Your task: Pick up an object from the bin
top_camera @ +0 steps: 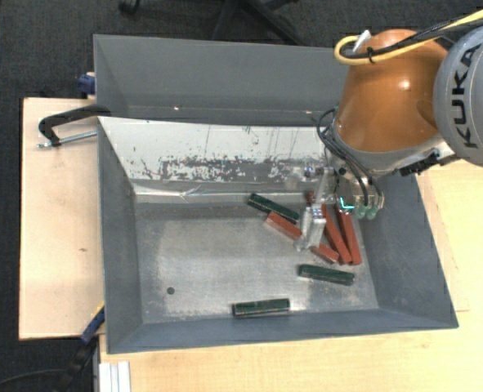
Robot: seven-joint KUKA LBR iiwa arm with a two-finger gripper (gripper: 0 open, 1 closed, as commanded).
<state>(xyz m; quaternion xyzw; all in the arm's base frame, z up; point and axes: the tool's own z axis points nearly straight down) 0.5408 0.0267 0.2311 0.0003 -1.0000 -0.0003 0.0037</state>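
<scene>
My gripper reaches down under the orange cover into the right part of the bin. Its metal fingers stand among a cluster of red and dark green bars. A red bar lies just left of the fingers, with a dark green bar above it. Two or three long red bars lie side by side just right of the fingers. A dark green bar lies flat just below the gripper.
Another dark green bar lies alone near the bin's front wall. The bin's left third has only a small dark spot. The arm and its orange cover hang over the back right corner.
</scene>
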